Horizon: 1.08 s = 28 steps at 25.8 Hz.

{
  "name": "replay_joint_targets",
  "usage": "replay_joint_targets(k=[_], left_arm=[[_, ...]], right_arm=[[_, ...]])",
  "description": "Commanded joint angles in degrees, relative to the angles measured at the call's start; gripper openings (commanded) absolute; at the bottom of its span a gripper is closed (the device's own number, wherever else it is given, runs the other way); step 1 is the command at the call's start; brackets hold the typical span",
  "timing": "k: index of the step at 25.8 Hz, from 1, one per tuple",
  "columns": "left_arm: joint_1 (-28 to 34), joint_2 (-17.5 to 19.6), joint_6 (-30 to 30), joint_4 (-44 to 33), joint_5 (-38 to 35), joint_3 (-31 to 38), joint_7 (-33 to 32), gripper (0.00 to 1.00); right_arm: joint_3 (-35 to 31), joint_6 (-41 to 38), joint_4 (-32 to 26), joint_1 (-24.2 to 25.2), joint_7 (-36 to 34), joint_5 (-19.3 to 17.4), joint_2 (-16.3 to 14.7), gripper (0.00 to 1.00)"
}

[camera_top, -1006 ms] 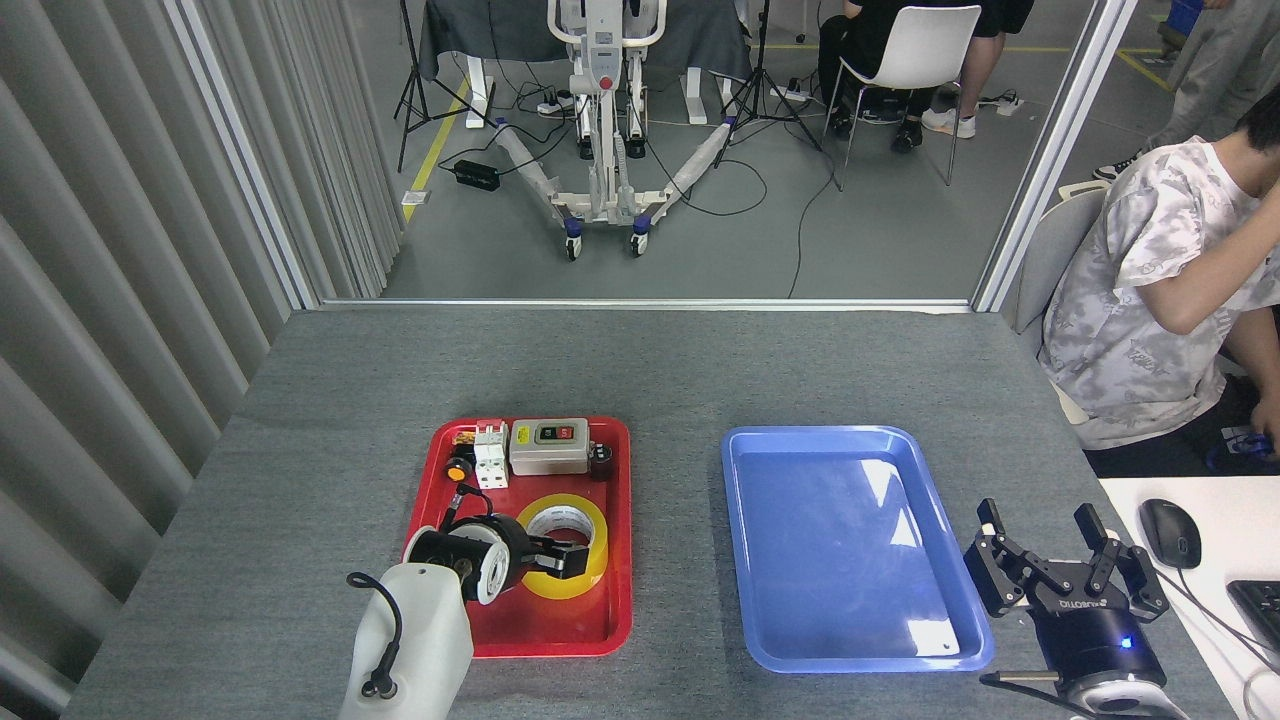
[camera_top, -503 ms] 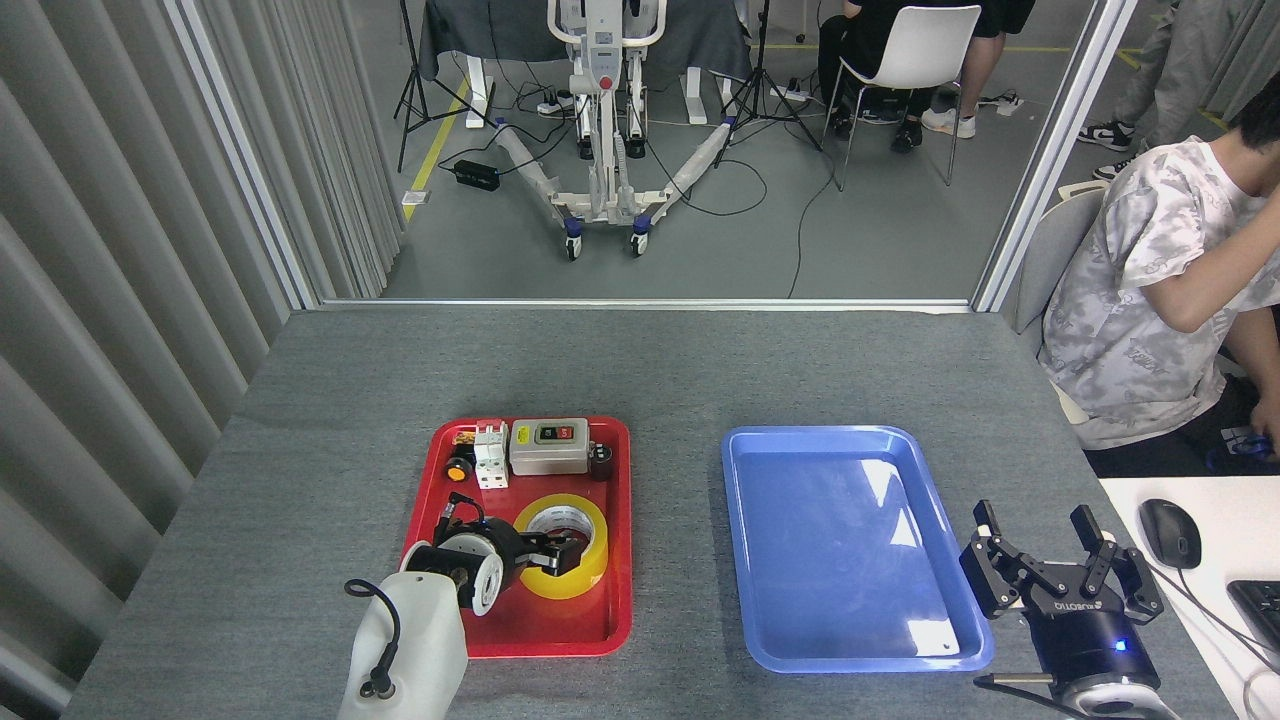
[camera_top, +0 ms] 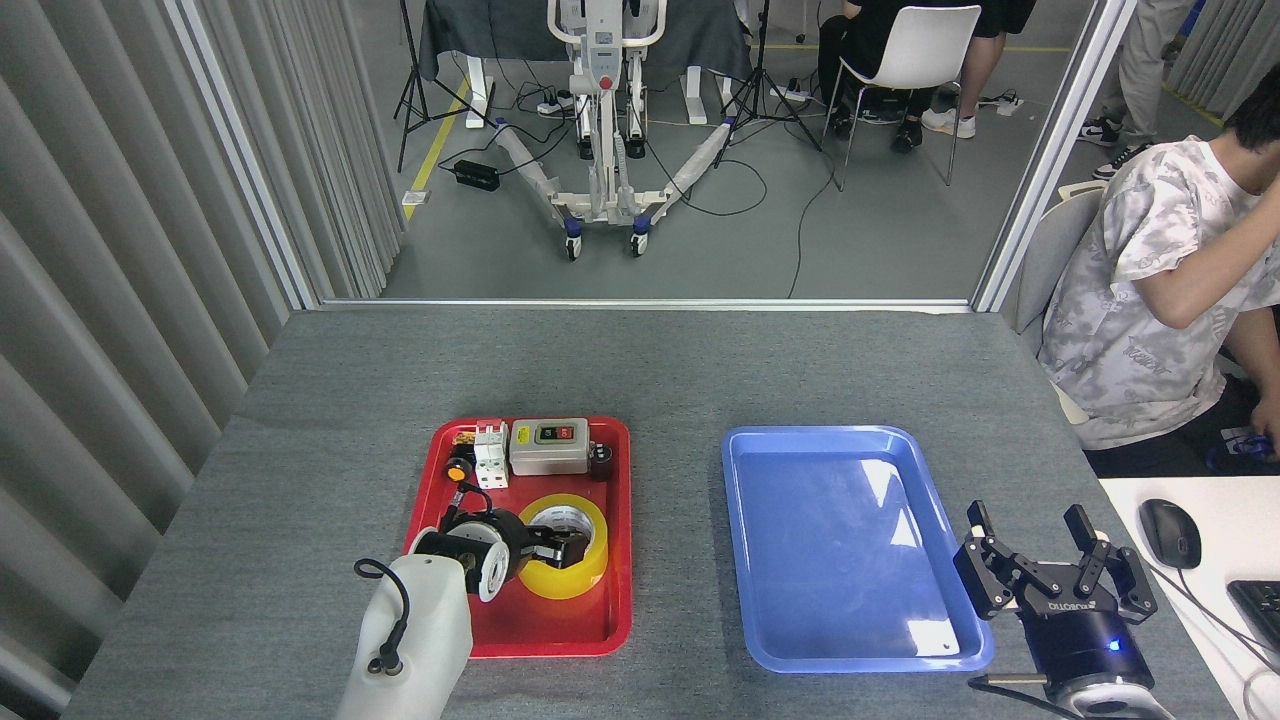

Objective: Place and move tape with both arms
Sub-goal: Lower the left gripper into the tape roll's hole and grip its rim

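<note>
My left gripper (camera_top: pixel 562 548) sits low in the red tray (camera_top: pixel 520 640), its black fingers (camera_top: pixel 575 546) reaching onto the near rim of the tape (camera_top: pixel 566 540); one finger seems to lie over the yellow wall toward the core, but I cannot tell whether the jaws have clenched on it or only rest there. The tape lies flat at the 6 o'clock half of the tray, white core up, in the same spot as a second ago. Since then the left wrist has crept toward 12 o'clock and a little right, so the fingertips now lie further over the roll than before. At 12 o'clock in the tray: a grey switch box (camera_top: pixel 548 447) with green and red buttons, a white breaker (camera_top: pixel 490 455) to its left, an orange button (camera_top: pixel 459 469) by that, and a black knob (camera_top: pixel 601 462) to the right; none has shifted. The blue tray (camera_top: pixel 760 540) lies at 3 o'clock of the red one, well apart. My right gripper (camera_top: pixel 1030 540) hangs at the blue tray's 4 o'clock corner, fingers spread and released, holding nothing; it has slid slightly left and down against the earlier frame. A person (camera_top: pixel 1150 300) in a patterned shirt sits at the table's right edge; a mouse (camera_top: pixel 1168 532) rests on the white desk beside.
</note>
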Motion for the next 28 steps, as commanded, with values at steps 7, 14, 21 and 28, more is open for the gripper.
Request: replay_joint_targets(k=[7,14,21,28], left_arm=[[-2.92,-0.69,3.81,4.92,0.15,0.71,-5.51,0.99],[-4.06,-0.69,3.90,5.10,0.15,1.51,-5.69,0.99],[-4.59,-1.04,3.81,6.68,0.15,1.51,-5.69,0.99],[-4.67,-1.30,3.64,6.77,0.15,1.51,-5.16,0.61]], right_arm=[[0.15,0.00,-0.12,0.15,0.28,-0.05,0.18,0.99],[0.15,0.35,-0.12,0.24,-0.07,0.74,0.00,0.99],[1.29,3.34,-0.12,0.42,-0.33,1.71,-0.09,0.99],[1.38,2.64,-0.03,0.51,-0.42,2.32,-0.17,0.99]])
